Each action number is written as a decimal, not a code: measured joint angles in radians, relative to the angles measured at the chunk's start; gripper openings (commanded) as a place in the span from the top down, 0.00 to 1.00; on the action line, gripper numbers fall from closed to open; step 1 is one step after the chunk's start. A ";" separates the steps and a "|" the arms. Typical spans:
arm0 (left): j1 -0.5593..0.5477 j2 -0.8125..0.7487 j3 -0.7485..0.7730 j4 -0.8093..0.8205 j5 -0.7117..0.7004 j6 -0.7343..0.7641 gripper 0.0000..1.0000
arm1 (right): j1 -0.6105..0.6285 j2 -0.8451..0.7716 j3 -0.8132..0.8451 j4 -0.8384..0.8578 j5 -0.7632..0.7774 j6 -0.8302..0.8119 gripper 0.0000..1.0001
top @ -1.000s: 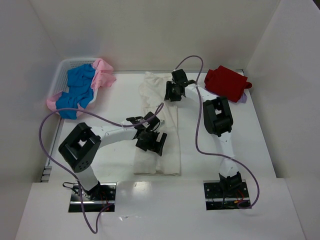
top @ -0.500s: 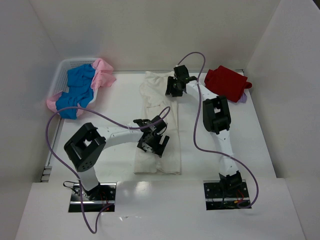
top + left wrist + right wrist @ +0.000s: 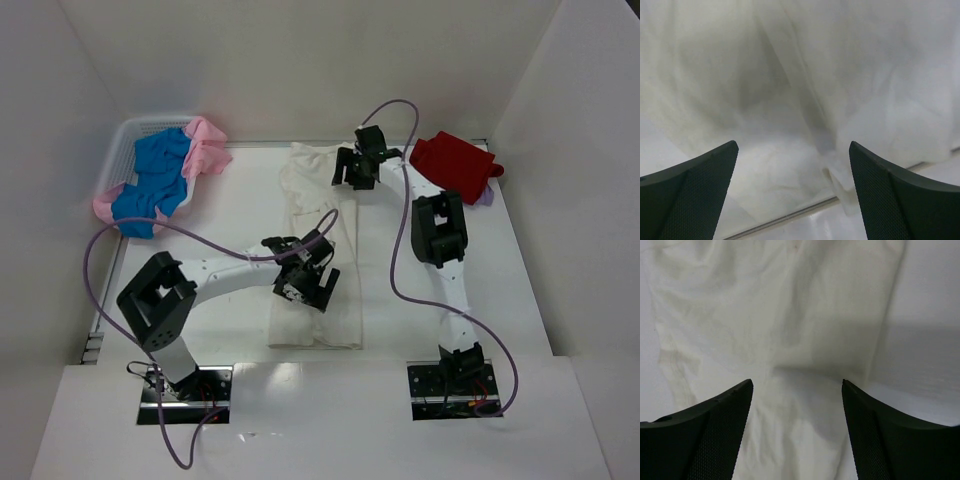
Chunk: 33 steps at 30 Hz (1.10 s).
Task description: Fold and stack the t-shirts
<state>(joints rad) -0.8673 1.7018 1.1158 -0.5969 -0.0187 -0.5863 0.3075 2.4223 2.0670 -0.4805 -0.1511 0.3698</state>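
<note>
Low, left gripper (image 3: 308, 289) over cream-white t-shirt (image 3: 322, 326)

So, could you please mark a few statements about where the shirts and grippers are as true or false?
1. The cream-white t-shirt lies as a long strip down the middle of the table. True.
2. The red t-shirt sits in the basket. False: it lies on the table at the far right; the basket holds the blue t-shirt and the pink t-shirt.
3. The left gripper is open over the cream-white t-shirt, with nothing between its fingers. True.
4. The right gripper is clamped on the red t-shirt. False: it is open over the far end of the cream-white t-shirt.
</note>
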 measured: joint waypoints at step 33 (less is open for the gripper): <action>0.035 -0.675 -0.416 0.022 0.025 -0.311 0.00 | 0.363 -1.355 -1.310 -0.105 0.064 0.447 0.12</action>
<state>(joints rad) -0.8318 1.0268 0.6994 -0.5747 0.0063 -0.8971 0.6705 1.0675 0.7571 -0.5851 -0.0870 0.8168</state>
